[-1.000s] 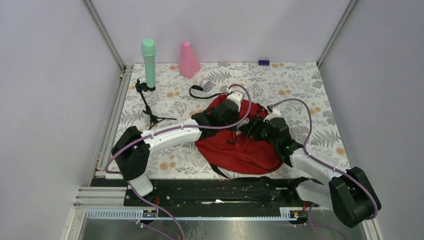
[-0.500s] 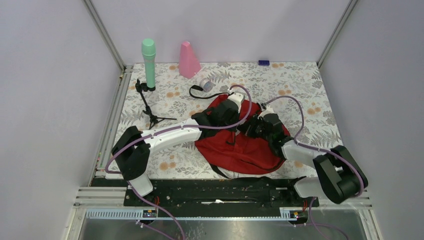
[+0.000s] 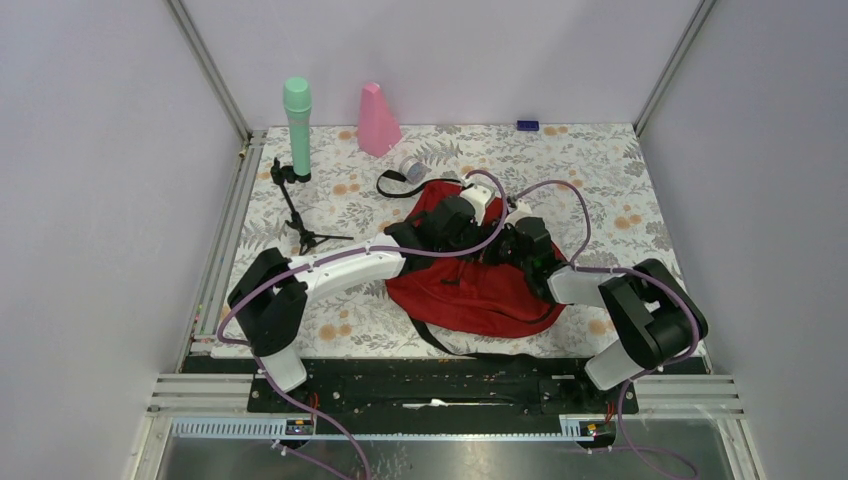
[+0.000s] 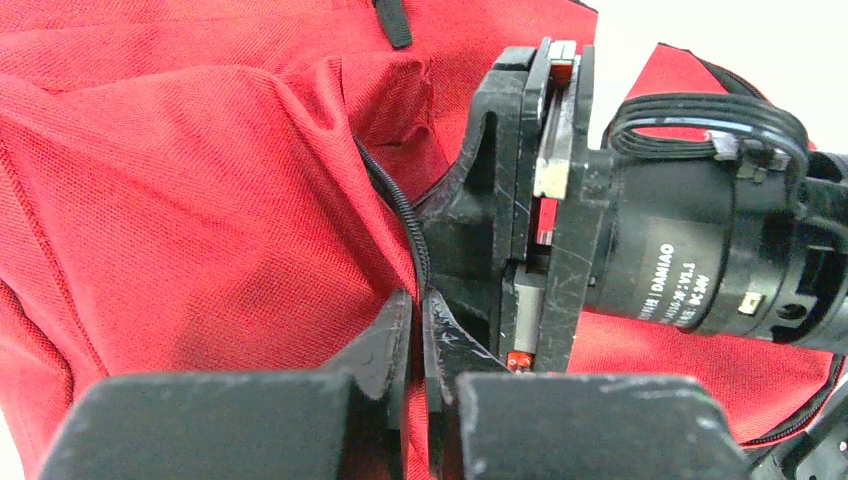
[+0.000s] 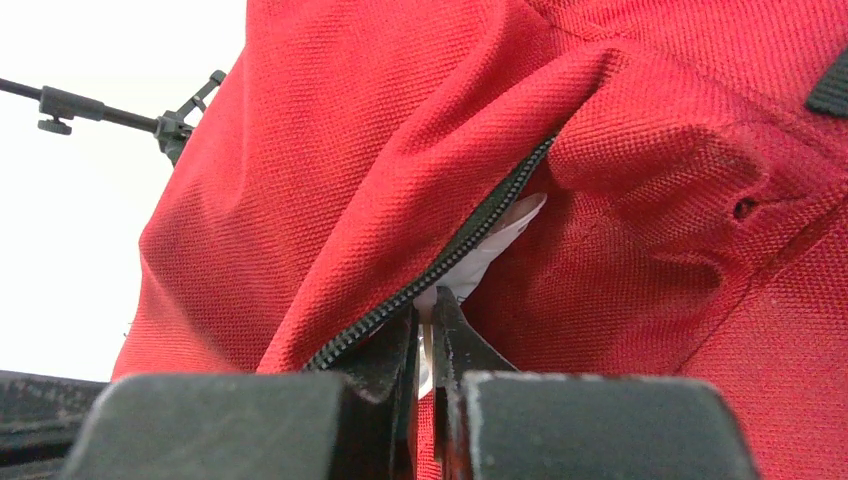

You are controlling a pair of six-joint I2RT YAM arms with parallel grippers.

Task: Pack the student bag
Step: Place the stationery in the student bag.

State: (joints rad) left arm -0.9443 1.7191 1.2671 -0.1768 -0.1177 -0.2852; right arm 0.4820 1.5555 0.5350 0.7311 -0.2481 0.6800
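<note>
My left gripper (image 4: 415, 330) is closed tight on the red backpack (image 4: 200, 180) by its black zipper (image 4: 397, 197); my right gripper (image 5: 428, 340) pinches a thin white thing in the bag's opening.

Looked like a robot lab test cell: boxed in by plain lilac panels (image 3: 100, 200), framed with aluminium posts (image 3: 208, 68) at 11 and 1 o'clock, fitted with a black mounting rail (image 3: 440, 385) at 6 o'clock.

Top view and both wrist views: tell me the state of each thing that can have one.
student bag, lying on the table, zipper partly open.
left hand, shut on the student bag's zipper edge.
right hand, shut on a thin white thing in the student bag's opening.
green bottle, upright, capped.
pink bottle, upright.
tripod, legs spread.
</note>
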